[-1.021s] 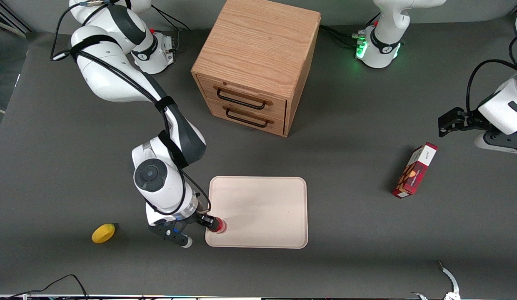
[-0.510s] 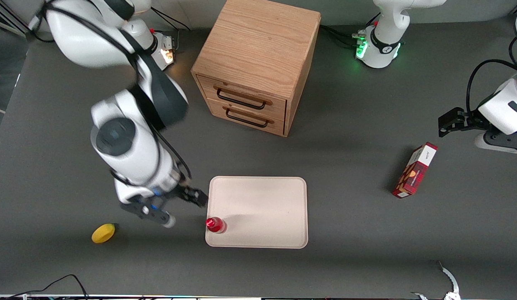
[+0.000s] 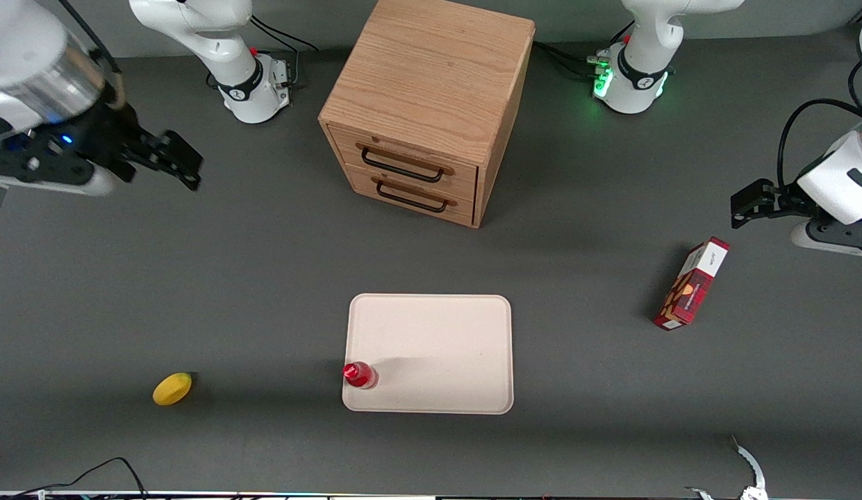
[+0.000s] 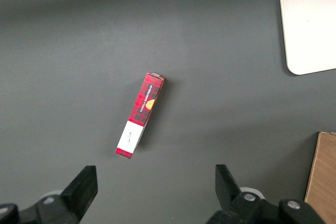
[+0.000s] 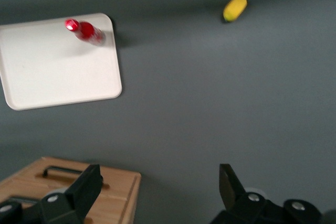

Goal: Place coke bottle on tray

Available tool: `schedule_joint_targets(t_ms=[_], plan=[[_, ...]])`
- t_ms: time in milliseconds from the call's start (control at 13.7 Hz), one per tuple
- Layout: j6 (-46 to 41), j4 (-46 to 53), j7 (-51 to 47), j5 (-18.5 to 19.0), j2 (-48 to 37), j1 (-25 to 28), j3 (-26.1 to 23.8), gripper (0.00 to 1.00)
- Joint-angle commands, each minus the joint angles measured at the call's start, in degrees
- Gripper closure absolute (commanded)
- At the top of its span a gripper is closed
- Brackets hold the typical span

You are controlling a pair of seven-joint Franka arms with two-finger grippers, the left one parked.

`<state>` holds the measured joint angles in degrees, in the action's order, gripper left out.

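The coke bottle (image 3: 360, 375), small, red, with a red cap, stands upright on the pale cream-pink tray (image 3: 444, 333), at the tray's corner nearest the front camera on the working arm's side. It also shows in the right wrist view (image 5: 85, 31) on the tray (image 5: 47, 72). My gripper (image 3: 184, 161) is open and empty, raised high and far from the tray, toward the working arm's end of the table. In the right wrist view its fingers (image 5: 86, 184) stand wide apart with nothing between them.
A wooden two-drawer cabinet (image 3: 427, 104) stands farther from the front camera than the tray. A yellow lemon (image 3: 171, 388) lies on the table toward the working arm's end. A red snack box (image 3: 691, 283) lies toward the parked arm's end.
My gripper let go of the coke bottle on the tray, opened, and rose away toward the working arm's end. The bottle stayed standing on the tray corner.
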<state>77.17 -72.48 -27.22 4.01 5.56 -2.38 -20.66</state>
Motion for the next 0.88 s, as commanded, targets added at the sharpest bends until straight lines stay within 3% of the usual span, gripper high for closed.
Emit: schedule_joint_targets(t_ms=[0, 438, 802], plan=[[7.2, -17.3, 6.2, -5.2, -10.2, -1.0, 7.3, 0.00], [22.2, -36.6, 8.1, -7.3, -18.1, -1.0, 10.8, 0.00], [20.0, -35.4, 8.4, -6.6, -17.5, -1.1, 11.0, 0.00]])
